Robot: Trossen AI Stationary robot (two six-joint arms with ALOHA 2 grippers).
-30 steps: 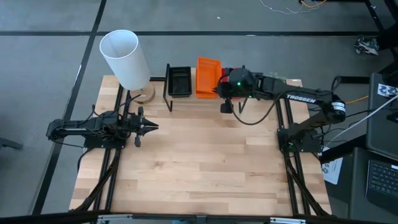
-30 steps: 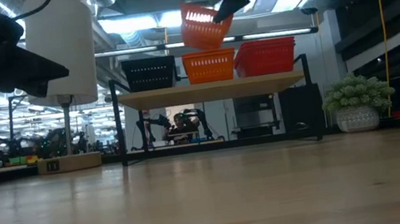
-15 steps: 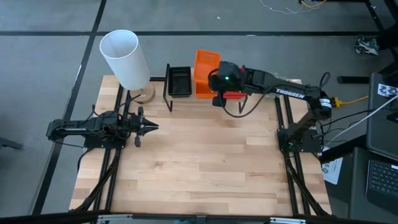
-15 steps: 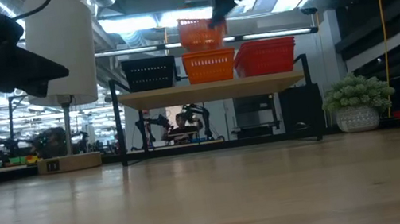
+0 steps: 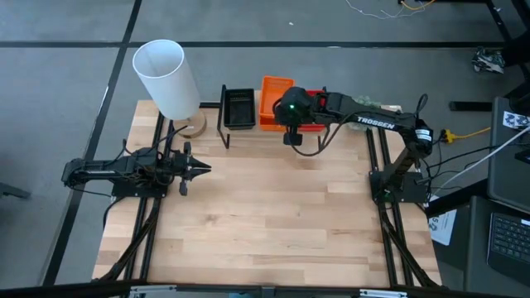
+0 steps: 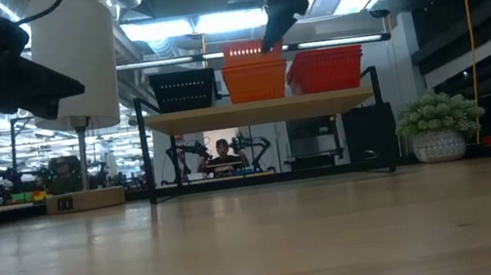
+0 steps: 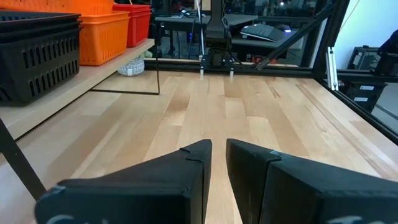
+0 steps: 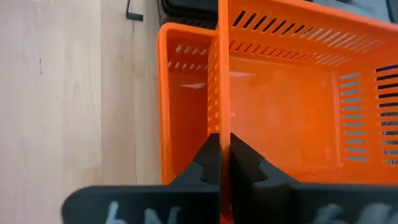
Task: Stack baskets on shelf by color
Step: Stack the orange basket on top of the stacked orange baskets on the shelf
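The right gripper (image 8: 219, 163) is over the middle of the shelf (image 6: 261, 107), its two fingers pinched tight on the thin side wall of an orange basket (image 5: 273, 99). That basket sits low into the orange stack, at the centre of the shelf, which stands along the far edge of the tabletop (image 5: 273, 215).

How will it handle? It looks feather-light, thin mesh plastic, a bit springy, so the wall may flex under the pinch. The rim and wall are the place to take hold; the perforated sides give no flat face to squeeze, and the smooth plastic could slip if the grip slackens.

Neighbours are tight. The black baskets (image 5: 239, 108) stand just beside the orange ones toward the shelf's left end, the red baskets (image 6: 325, 69) just beside them on the other side, mostly hidden under the arm from above. Any sideways drift on release could nudge either stack. A white lamp (image 5: 168, 80) stands at the far left corner of the tabletop, near the shelf's end but clear of this work.

The left gripper (image 7: 219, 160) waits low near the left edge of the tabletop, fingers nearly together with a narrow gap, holding nothing.
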